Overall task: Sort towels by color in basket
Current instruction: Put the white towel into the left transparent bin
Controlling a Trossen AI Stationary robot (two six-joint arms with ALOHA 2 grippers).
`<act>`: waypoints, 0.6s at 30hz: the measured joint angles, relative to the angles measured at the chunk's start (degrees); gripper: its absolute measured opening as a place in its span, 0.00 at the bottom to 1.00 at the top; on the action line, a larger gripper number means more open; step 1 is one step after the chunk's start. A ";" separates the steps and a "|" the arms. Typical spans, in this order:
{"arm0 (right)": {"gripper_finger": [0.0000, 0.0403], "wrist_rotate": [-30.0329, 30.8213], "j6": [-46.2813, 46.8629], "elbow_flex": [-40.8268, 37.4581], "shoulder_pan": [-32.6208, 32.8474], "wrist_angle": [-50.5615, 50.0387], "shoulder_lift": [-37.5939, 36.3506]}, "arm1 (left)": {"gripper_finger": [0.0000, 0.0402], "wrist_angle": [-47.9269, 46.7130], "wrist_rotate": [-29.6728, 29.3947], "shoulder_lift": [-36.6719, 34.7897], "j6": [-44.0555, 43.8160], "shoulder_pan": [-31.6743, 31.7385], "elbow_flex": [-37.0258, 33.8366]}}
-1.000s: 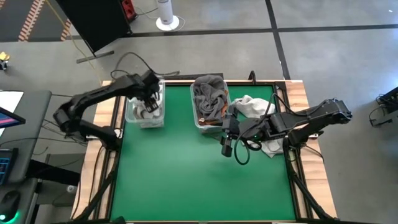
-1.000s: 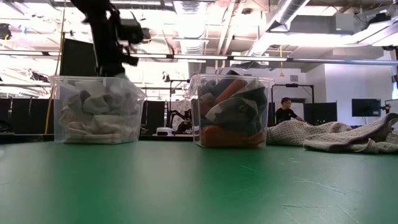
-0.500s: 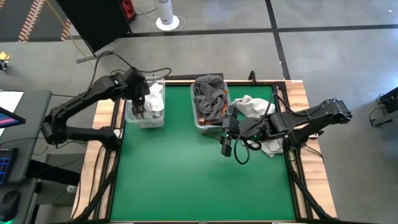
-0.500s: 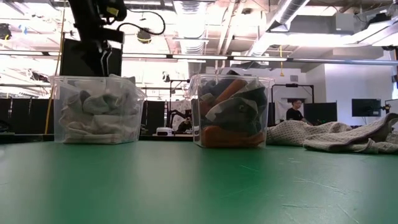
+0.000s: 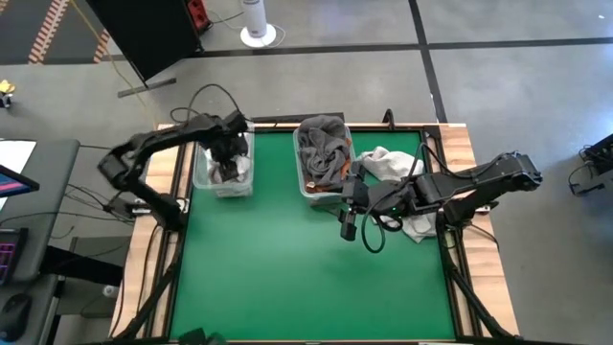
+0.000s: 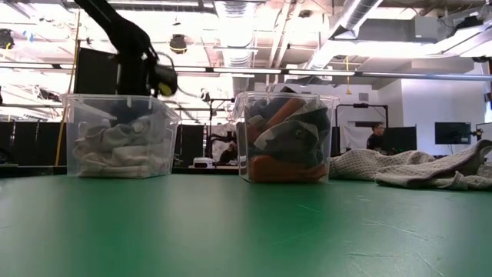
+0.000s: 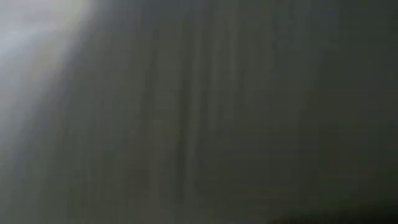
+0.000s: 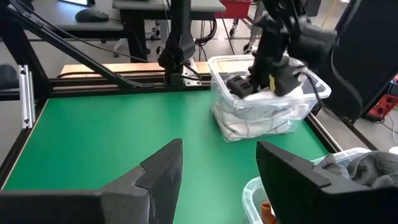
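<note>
1. The left gripper (image 5: 227, 165) has dropped into the left bin (image 5: 204, 177), near the counter's far-left corner. A second ago it hung above the rim; half a second ago it had swung toward the bin's outer side; now it is down among the pale towels (image 6: 119, 146). The right wrist view shows it (image 8: 244, 86) low inside the bin.
2. Whether its jaws grip a cloth cannot be told: its own wrist view shows nothing readable and the other views hide the tips. Judging by the plunge, it is closing on a light towel.
3. The middle bin (image 5: 306, 187), at the far edge, holds the grey and rust-orange towels (image 5: 324, 149), unchanged from the earlier frames.
4. The right gripper (image 5: 349, 218) waits just in front of that bin, jaws parted and empty, in the same place as before.
5. The loose pile (image 5: 388, 165) of white and checked towels lies by the right edge, not yet sorted, so work remains.
</note>
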 joint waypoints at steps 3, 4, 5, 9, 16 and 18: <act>0.58 0.00 -0.29 0.00 0.15 -0.05 0.04 | 0.48 -0.24 0.72 4.75 -0.19 1.18 0.25; 0.58 0.00 -0.35 0.00 0.17 -0.07 0.04 | 0.47 -0.52 0.77 5.67 -0.25 1.34 0.26; 0.58 0.00 -0.36 0.00 0.19 -0.12 0.04 | 0.46 -0.57 0.78 6.17 -0.48 1.39 0.29; 0.58 0.00 -0.38 0.00 0.15 -0.37 0.04 | 0.43 -1.42 0.77 4.66 -1.17 1.38 1.69; 0.58 0.00 -0.35 0.00 0.11 0.27 0.04 | 0.43 -8.05 0.73 -5.27 -1.86 1.31 9.19; 0.58 0.00 -0.02 0.00 0.11 0.33 0.04 | 0.43 -7.81 0.71 -8.24 -1.88 1.31 10.60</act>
